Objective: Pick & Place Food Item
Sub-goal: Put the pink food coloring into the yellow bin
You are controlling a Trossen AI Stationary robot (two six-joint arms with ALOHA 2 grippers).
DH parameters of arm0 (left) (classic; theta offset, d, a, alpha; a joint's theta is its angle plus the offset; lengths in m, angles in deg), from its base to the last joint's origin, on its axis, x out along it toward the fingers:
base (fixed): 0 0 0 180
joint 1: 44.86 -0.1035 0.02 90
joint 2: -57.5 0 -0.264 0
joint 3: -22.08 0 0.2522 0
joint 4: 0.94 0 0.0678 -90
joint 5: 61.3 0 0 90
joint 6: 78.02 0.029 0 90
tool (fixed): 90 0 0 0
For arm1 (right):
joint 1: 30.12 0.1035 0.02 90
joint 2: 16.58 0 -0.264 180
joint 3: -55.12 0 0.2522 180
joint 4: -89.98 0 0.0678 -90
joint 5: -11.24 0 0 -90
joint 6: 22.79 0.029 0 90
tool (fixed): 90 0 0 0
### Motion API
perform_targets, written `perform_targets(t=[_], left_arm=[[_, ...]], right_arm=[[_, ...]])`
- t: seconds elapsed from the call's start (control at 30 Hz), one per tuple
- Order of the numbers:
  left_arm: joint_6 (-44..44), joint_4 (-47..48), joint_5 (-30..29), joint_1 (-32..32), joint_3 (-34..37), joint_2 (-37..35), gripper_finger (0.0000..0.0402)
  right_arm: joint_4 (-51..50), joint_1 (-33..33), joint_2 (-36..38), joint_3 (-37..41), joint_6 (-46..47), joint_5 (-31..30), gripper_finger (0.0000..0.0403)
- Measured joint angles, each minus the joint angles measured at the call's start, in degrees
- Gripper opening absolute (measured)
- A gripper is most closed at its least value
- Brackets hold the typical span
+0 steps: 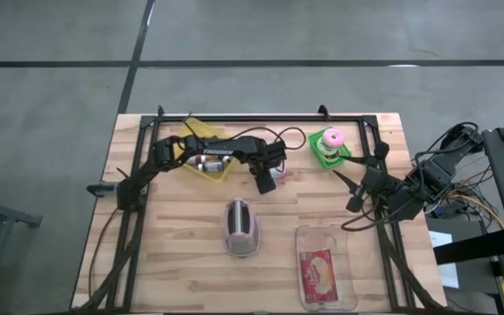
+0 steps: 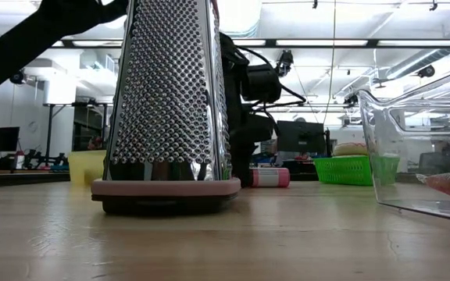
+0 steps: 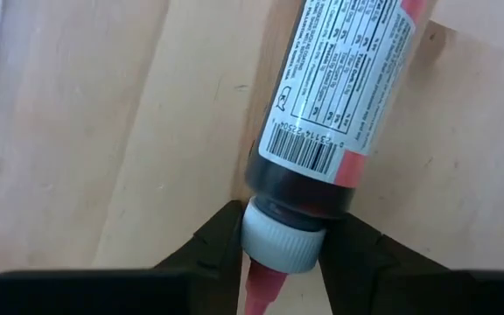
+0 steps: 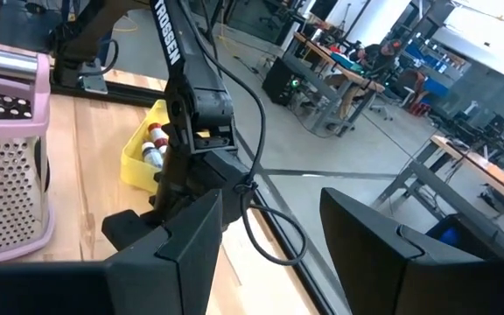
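My left gripper is down at the table's middle rear, jaws clamped on the grey screw cap of a small pink-red plastic bottle with a printed white label, which lies on its side on the wooden slatted tabletop, just beside the yellow plastic bin that holds similar bottles. In the low view the bottle rests flat on the wood behind the tall perforated metal box grater with a pink base. Judgement: the bottle looks light and rigid, but smooth and round, so it may roll or pivot around the cap once lifted; a grip at the cap leaves the long body cantilevered. Taking hold nearer the labelled mid-body would balance it better; the label surface may be slippery. My right gripper waits raised over the right table edge, jaws apart and holding nothing, near the green basket with a pink-frosted doughnut. A clear plastic container holding a red-topped food item stands at front right.
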Motion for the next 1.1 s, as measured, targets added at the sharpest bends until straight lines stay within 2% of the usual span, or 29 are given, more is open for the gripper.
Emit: perform_targets(t=[0.2, 0.43, 0.6, 0.93, 1.1], left_arm=[[1.3, 1.3, -5.2, 0.5, -0.1, -1.9, 0.0113], [1.2, 7.9, -11.0, 1.8, -3.7, -3.3, 0.0113], [0.0, 16.3, -15.9, 2.7, -8.3, -3.5, 0.0113], [-6.1, 40.8, -27.9, 5.1, -21.2, -3.6, 0.0113], [-4.6, 41.5, -27.5, 5.4, -22.8, -6.8, 0.0113]], right_arm=[[0.0, 0.0, 0.0, 0.0, 1.0, 0.0, 0.0192], [-0.1, 0.0, 0.0, 0.1, 1.4, 0.0, 0.0192], [-0.1, 0.0, 0.0, 0.7, 1.4, 0.0, 0.0191], [-0.1, 0.0, 0.0, 4.2, 3.1, 0.7, 0.0191], [0.0, 0.0, 0.0, 6.5, 5.3, 1.7, 0.0192]])
